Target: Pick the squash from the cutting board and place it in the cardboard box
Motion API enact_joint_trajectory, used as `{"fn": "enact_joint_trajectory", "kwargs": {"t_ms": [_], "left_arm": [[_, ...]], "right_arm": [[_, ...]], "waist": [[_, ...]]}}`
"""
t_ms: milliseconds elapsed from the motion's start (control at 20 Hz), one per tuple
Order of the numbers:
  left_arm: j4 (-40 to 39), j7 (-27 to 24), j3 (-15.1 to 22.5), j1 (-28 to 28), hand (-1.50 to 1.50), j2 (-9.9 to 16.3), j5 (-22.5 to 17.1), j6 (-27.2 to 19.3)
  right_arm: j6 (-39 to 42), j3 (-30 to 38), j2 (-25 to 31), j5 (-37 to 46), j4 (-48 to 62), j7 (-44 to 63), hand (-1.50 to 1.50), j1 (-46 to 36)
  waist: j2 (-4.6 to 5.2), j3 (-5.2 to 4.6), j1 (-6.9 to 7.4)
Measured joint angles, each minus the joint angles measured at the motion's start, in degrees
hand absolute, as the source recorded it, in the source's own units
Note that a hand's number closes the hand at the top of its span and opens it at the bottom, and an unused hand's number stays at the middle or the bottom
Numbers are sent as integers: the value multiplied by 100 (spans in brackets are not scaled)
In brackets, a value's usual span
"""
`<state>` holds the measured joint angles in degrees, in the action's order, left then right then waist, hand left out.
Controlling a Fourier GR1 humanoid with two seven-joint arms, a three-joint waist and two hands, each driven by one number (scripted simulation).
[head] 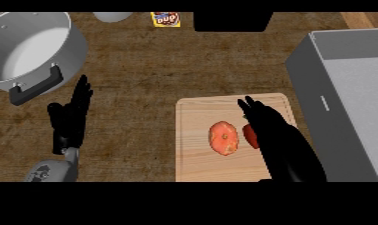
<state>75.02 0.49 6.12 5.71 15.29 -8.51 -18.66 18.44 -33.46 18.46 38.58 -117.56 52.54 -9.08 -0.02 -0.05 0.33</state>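
An orange-red squash (224, 138) lies on the pale wooden cutting board (198, 119) near the view's lower middle. My right hand (270, 125) hovers over the board just right of the squash, fingers straight and pointing away from me, holding nothing. A small red patch (250, 135) shows beside the hand's edge; what it belongs to is unclear. A grey box-shaped container (347, 99) stands to the right of the board. My left hand (71, 116) rests open at the lower left, fingers up.
A large grey pot (37, 49) with a black handle sits at the upper left. A small yellow packet (165, 19), a white round object (113, 16) and a black block (232, 21) line the far edge of the dark wooden counter.
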Motion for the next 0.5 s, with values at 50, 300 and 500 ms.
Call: {"fn": "enact_joint_trajectory", "kwargs": {"t_ms": [50, 300, 500], "left_arm": [[-99, -39, -43, 48, 0, -21, 0, 55], [-136, -153, -210, -67, 0, -52, 46, 219], [-98, -42, -211, -27, 0, -189, 176, 164]], "right_arm": [[36, -48, -133, 65, 53, 51, -150, -35], [117, -129, -694, 318, 466, 102, -150, -128], [165, -224, -987, 598, 657, 152, -150, -85]], "waist": [[2, 2, -7], [0, 3, -15], [-2, 4, -24]]}}
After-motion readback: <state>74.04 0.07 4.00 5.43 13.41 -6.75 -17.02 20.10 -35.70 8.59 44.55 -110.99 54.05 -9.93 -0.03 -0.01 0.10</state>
